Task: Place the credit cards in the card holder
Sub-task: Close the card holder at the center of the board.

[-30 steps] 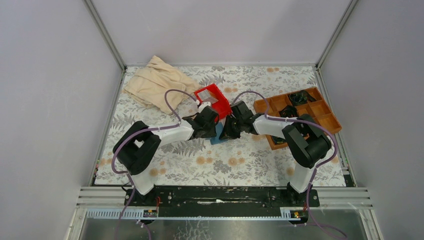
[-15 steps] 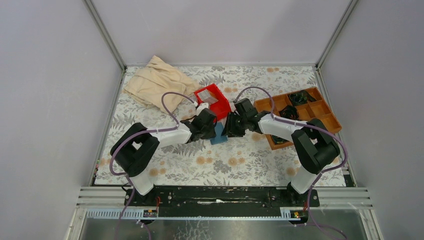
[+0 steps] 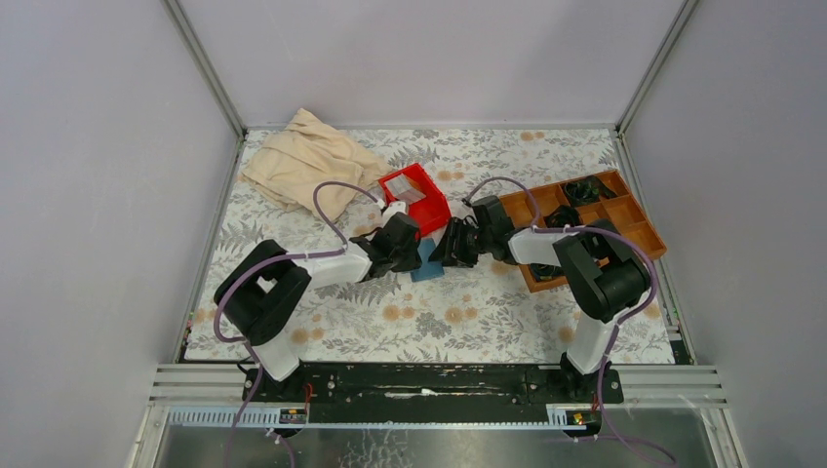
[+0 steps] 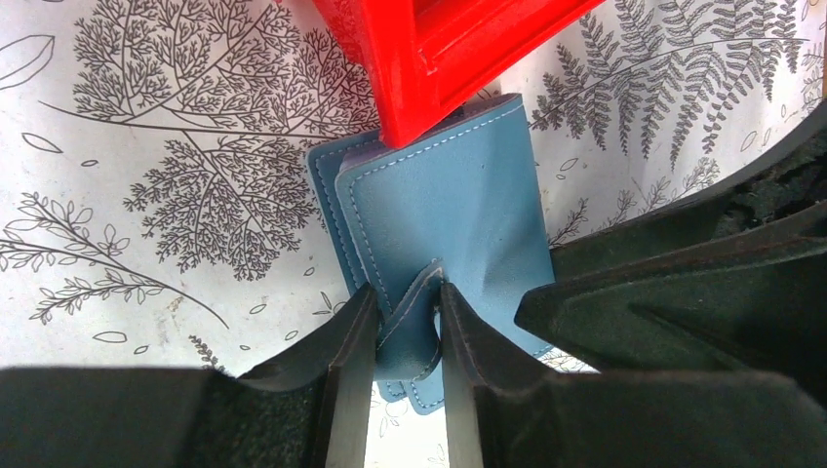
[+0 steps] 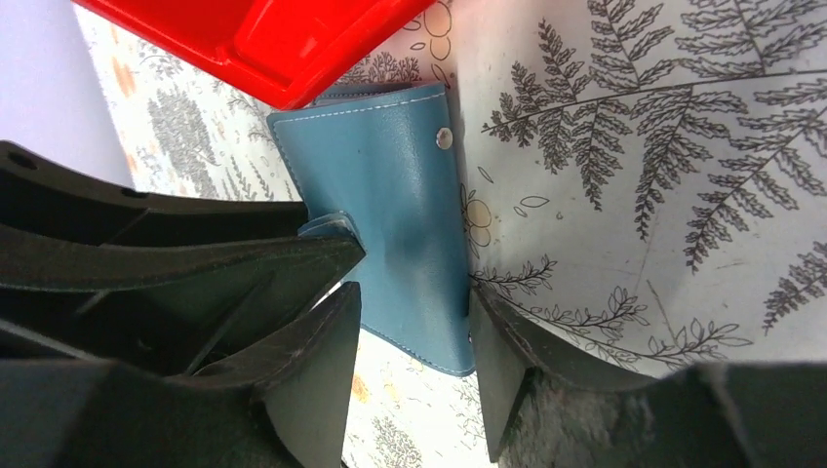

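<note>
The teal-blue card holder (image 3: 426, 265) lies on the floral cloth against the near corner of the red bin (image 3: 436, 211). My left gripper (image 4: 405, 295) is shut on a raised flap of the card holder (image 4: 449, 195), which buckles up between the fingers. My right gripper (image 5: 413, 294) is open, its jaws standing either side of the card holder's (image 5: 390, 175) near edge without pinching it. The two grippers meet over the holder in the top view, the left gripper (image 3: 408, 253) beside the right gripper (image 3: 449, 249). A pale credit card (image 3: 411, 192) shows inside the red bin.
The red bin overhangs the holder's far edge in the left wrist view (image 4: 429, 49) and the right wrist view (image 5: 273, 39). A brown wooden compartment tray (image 3: 629, 232) with dark items stands at the right. A beige cloth (image 3: 302, 161) lies at the back left.
Both grippers have stayed at the card holder. The right arm's wrist has turned and shifted slightly beside it. The left gripper has shifted slightly toward the near side.
</note>
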`<state>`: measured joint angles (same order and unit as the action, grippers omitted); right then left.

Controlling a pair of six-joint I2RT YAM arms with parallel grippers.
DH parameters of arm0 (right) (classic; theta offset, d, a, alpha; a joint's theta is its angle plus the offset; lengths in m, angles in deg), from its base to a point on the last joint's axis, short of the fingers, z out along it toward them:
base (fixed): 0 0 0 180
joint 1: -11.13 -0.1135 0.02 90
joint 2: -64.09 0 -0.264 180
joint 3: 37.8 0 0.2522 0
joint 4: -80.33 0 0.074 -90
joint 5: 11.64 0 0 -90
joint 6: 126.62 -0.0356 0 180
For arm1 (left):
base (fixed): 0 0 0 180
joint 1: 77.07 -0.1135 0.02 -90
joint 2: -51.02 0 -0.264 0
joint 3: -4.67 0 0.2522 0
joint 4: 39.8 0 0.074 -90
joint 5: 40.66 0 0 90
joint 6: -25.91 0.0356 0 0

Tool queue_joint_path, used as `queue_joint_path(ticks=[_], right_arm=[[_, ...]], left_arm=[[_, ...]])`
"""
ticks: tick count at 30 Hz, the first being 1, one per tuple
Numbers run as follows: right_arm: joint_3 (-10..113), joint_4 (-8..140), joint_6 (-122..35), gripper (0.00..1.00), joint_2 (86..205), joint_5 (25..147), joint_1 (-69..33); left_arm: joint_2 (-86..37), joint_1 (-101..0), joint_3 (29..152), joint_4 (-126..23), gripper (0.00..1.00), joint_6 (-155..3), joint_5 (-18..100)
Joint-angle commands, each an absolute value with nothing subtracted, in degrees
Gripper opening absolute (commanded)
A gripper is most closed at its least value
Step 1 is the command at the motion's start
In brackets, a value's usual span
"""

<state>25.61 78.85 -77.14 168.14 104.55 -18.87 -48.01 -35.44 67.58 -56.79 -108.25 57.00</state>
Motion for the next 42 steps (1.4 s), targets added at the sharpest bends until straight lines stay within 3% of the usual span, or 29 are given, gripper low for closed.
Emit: queue_joint_path(ticks=[1,10,22,28,33,39,42], right_arm=[[20.6,85.4,-78.6,0.53,173.3,107.7,-19.2],[9.8,104.4,-86.5,0.53,178.7,115.0,-20.8],[10.8,113.9,-91.2,0.51,184.3,116.2,-26.0],[11.8,114.6,-92.1,0.45,184.8,116.0,-28.0],[12.3,114.2,-92.5,0.34,184.0,115.6,-28.5],[13.7,112.1,-93.0,0.0,182.8,114.6,-28.8],[14.9,106.1,-90.2,0.0,179.6,112.7,-28.8]], left_arm=[[-58.4,-34.9,59.6,-71.6,0.16,-104.9,51.9],[-63.6,-34.8,57.7,-68.3,0.1,-105.2,45.5],[-64.1,-34.5,55.1,-65.9,0.09,-105.5,41.9],[-64.7,-33.9,54.3,-64.6,0.08,-105.9,39.4],[-65.1,-32.3,54.1,-64.3,0.08,-106.1,36.9],[-62.6,-31.7,53.8,-65.4,0.11,-106.4,36.6],[-60.4,-31.7,54.1,-66.8,0.18,-107.3,37.8]])
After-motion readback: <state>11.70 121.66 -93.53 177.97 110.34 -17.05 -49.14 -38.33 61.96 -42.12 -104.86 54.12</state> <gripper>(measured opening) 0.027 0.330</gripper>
